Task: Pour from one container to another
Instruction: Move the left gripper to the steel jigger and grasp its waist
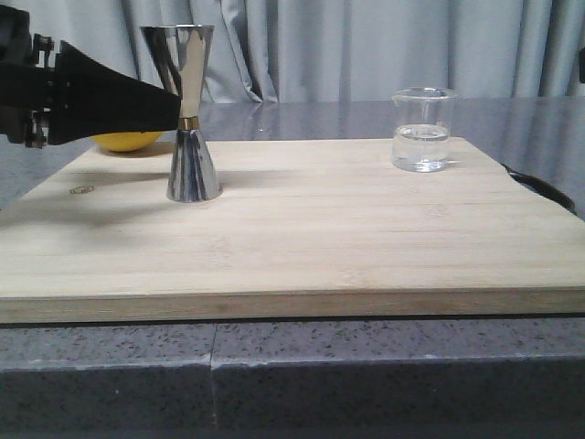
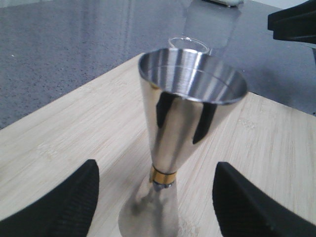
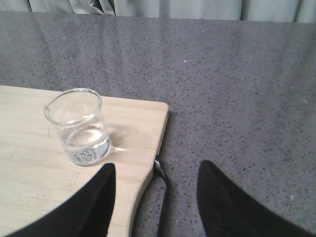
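Steel measuring cup [image 1: 187, 114] stands tall and narrow-waisted on the wooden board [image 1: 302, 238]; a crooked squeeze could tip it. The left hand [image 2: 155, 197] reaches in level at its waist, fingers wide apart, holding nothing. The glass beaker [image 3: 79, 128], water inside, sits untouched beside the open, empty right hand [image 3: 155, 197].

The jigger [image 1: 187, 110] is gleaming mirror-silver, wearing a thin gold band. The beaker [image 1: 422, 130] is showing clear with faint white print. Pale striped bamboo board [image 1: 320, 238] is lying over speckled grey worktop [image 1: 274, 366].
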{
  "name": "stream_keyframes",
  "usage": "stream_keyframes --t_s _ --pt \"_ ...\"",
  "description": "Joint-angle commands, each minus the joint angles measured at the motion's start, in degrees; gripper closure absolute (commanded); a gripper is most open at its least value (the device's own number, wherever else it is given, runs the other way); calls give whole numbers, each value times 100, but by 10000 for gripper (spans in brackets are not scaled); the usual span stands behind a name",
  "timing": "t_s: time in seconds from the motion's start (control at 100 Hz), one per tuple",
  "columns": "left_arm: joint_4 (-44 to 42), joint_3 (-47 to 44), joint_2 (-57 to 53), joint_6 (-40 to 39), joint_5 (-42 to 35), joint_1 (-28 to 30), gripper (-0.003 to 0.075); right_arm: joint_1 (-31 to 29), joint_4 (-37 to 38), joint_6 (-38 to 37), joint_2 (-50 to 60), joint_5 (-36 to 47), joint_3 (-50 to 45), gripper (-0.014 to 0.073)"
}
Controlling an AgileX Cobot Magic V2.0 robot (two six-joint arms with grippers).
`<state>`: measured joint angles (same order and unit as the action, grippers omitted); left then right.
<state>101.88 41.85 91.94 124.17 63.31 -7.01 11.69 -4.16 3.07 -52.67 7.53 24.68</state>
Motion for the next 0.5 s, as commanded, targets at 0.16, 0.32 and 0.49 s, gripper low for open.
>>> stream_keyframes --t_s 0.16,0.32,0.49 --pt "402 160 165 354 741 -139 259 2 56 62 15 565 135 253" --pt "402 211 278 532 695 -359 259 2 56 62 15 570 135 253" --pt "402 522 516 571 717 -463 259 2 56 62 15 570 135 253"
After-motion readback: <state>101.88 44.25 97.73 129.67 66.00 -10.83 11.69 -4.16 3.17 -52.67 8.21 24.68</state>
